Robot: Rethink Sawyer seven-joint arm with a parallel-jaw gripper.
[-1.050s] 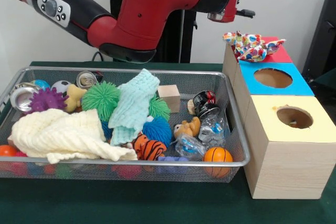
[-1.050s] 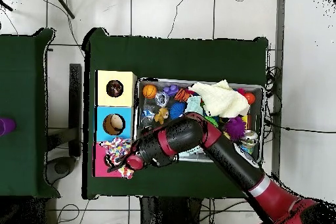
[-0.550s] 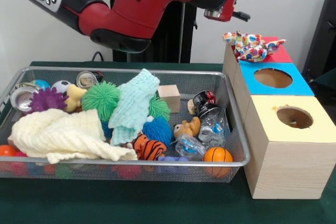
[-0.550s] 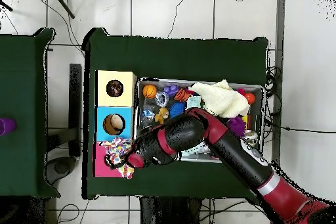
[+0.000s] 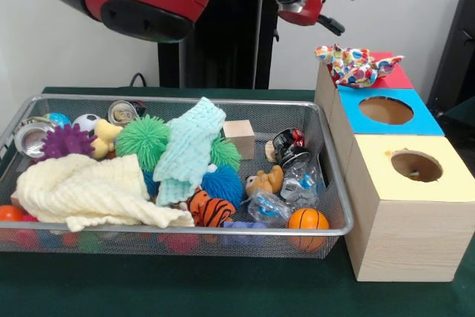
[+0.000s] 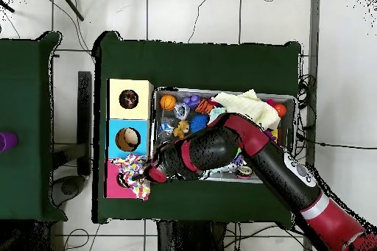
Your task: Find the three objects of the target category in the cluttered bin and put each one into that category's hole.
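A multicoloured patterned cloth lies bunched on top of the red box, covering part of its hole; from overhead the cloth spills over the red box's edge. My gripper hangs high above and to the left of it, open, with nothing between its fingers. From overhead the gripper sits just beside the cloth. In the mesh bin a mint green cloth is draped over spiky balls, and a cream cloth fills the left front.
The blue box and yellow box stand in a row with the red one, right of the bin. The bin also holds spiky balls, cans, a toy tiger, a small basketball, crumpled plastic and a wooden block.
The arm has shifted slightly toward the bin side. The patterned cloth stays on the box.
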